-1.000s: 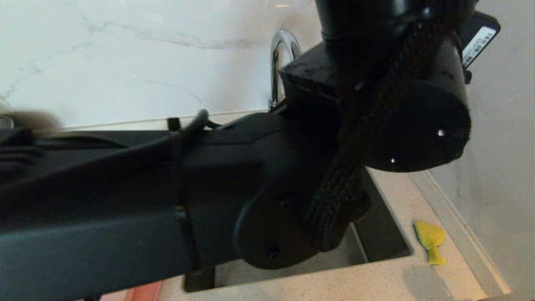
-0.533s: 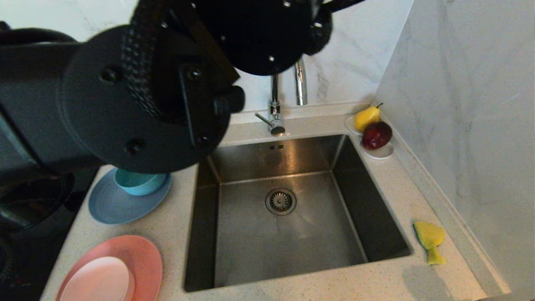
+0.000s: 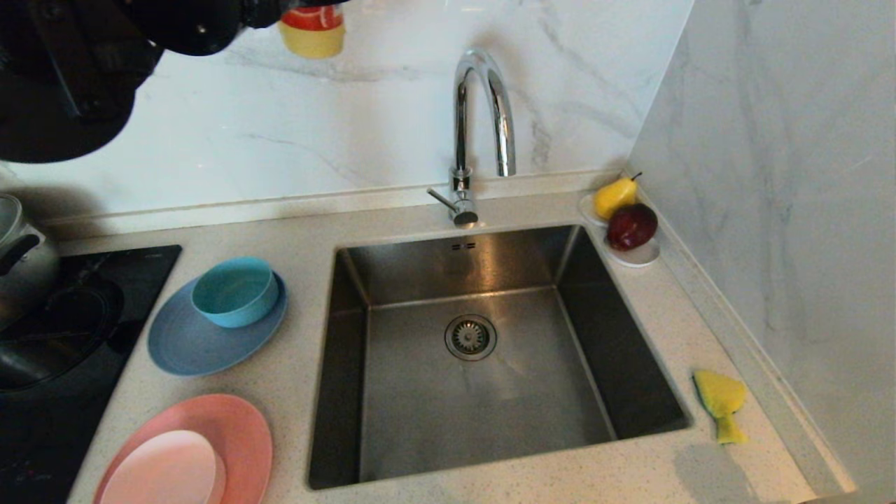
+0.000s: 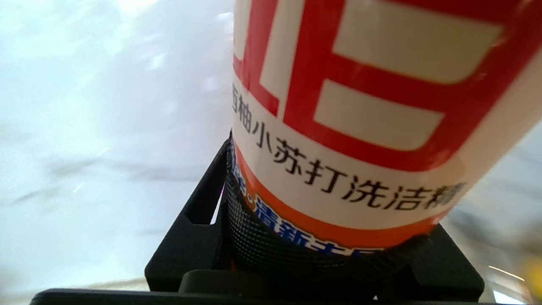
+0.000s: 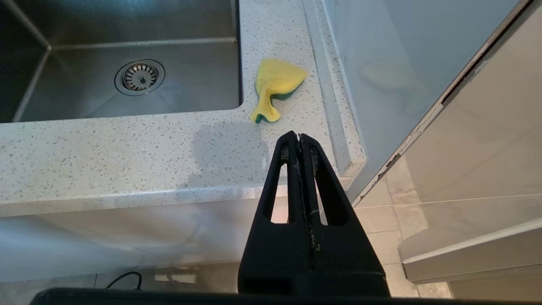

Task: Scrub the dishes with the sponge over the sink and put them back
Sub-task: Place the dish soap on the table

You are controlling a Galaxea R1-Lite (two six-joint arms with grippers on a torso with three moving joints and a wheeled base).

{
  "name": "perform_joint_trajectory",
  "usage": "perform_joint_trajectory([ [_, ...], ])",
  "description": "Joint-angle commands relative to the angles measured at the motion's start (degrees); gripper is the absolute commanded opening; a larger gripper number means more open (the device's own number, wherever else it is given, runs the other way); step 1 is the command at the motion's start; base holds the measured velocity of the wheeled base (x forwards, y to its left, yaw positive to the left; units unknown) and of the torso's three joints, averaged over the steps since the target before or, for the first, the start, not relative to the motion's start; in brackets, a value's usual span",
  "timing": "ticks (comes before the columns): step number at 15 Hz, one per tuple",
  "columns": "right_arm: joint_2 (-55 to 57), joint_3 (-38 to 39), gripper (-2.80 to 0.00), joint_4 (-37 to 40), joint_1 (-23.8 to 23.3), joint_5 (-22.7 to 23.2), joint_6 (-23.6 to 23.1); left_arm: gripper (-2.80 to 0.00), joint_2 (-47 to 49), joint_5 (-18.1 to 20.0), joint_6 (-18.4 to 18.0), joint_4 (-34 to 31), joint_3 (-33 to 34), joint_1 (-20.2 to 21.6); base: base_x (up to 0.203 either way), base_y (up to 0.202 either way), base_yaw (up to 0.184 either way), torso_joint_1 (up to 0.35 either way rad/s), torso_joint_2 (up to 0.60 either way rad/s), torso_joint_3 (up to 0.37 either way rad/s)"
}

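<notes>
The yellow sponge (image 3: 719, 402) (image 5: 275, 84) lies bent on the counter right of the steel sink (image 3: 420, 420). The dishes stand left of the sink: a teal bowl (image 3: 234, 290) on a grey-blue plate (image 3: 185, 350), and a small pale pink dish (image 3: 164, 469) on a salmon plate (image 3: 241, 427). High at the back left, my left gripper (image 4: 330, 241) is shut on a detergent bottle (image 3: 311, 28) (image 4: 360, 106) with a red and white label. My right gripper (image 5: 299, 136) is shut and empty, hanging off the counter's front edge near the sponge.
A chrome gooseneck tap (image 3: 483, 105) rises behind the sink. A white dish (image 3: 637, 257) with a pear and a dark red fruit sits at the back right corner. A steel pot (image 3: 21, 259) stands on the black hob (image 3: 77, 329) at the left. A wall runs along the right.
My left arm, which filled the head view a second ago, has swung up and away to the back left with the bottle. The sink and dishes now show. The right arm has not moved.
</notes>
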State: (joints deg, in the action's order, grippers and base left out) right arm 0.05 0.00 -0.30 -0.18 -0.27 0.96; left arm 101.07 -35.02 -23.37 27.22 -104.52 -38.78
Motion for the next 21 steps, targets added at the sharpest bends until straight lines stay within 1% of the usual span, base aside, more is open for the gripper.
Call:
perform_joint_trajectory([
  [1,0.04,0.0,-2.8,-0.05,0.01,0.0,0.0,-2.8,-2.43,-0.47,3.44,-0.57,0.76,5.93,0.0,0.0,0.0,0.0,0.0,0.0],
  [3,0.04,0.0,-2.8,-0.05,0.01,0.0,0.0,-2.8,-3.21,-0.97,7.61,-0.77,1.82,9.89,0.0,0.0,0.0,0.0,0.0,0.0],
  [4,0.04,0.0,-2.8,-0.05,0.01,0.0,0.0,-2.8,-3.73,-1.34,9.43,-0.81,4.09,11.64,0.0,0.0,0.0,0.0,0.0,0.0],
  [6,0.04,0.0,-2.8,-0.05,0.01,-0.03,0.0,-2.8,-4.49,-1.69,10.92,-0.44,8.71,15.13,0.0,0.0,0.0,0.0,0.0,0.0],
  [8,0.04,0.0,-2.8,-0.05,0.01,0.0,0.0,-2.8,-4.1,-2.42,11.74,-0.73,10.18,17.77,0.0,0.0,0.0,0.0,0.0,0.0],
  [9,0.04,0.0,-2.8,-0.05,0.01,0.0,0.0,-2.8,-3.18,-2.2,12.37,-0.7,10.26,18.12,0.0,0.0,0.0,0.0,0.0,0.0],
  [10,0.04,0.0,-2.8,-0.05,0.01,0.0,0.0,-2.8,-2.26,-2.57,14.06,-0.6,10.33,18.12,0.0,0.0,0.0,0.0,0.0,0.0],
  [12,0.04,0.0,-2.8,-0.05,0.01,0.0,0.0,-2.8,0.17,-2.63,20.57,-0.91,10.57,18.12,0.0,0.0,0.0,0.0,0.0,0.0],
  [13,0.04,0.0,-2.8,-0.05,0.06,0.0,0.0,-2.8,1.65,-2.63,23.08,-1.03,10.65,18.14,0.0,0.0,0.0,0.0,0.0,0.0],
  [14,0.04,0.0,-2.8,-0.05,0.01,0.0,0.0,-2.8,2.85,-2.73,24.24,-1.34,10.8,18.19,0.0,0.0,0.0,0.0,0.0,0.0],
  [17,0.04,0.0,-2.8,-0.05,0.01,0.0,0.0,-2.8,6.79,-3.09,24.25,-1.33,11.6,18.35,0.0,0.0,0.0,0.0,0.0,0.0],
  [19,0.04,0.0,-2.8,-0.05,0.01,0.0,0.0,-2.8,10.36,-5.8,24.26,-0.64,11.74,18.46,0.0,0.0,0.0,0.0,0.0,0.0],
  [21,0.04,0.0,-2.8,-0.05,0.01,0.0,0.0,-2.8,14.44,-6.39,24.78,1.08,11.72,18.42,0.0,0.0,0.0,0.0,0.0,0.0],
])
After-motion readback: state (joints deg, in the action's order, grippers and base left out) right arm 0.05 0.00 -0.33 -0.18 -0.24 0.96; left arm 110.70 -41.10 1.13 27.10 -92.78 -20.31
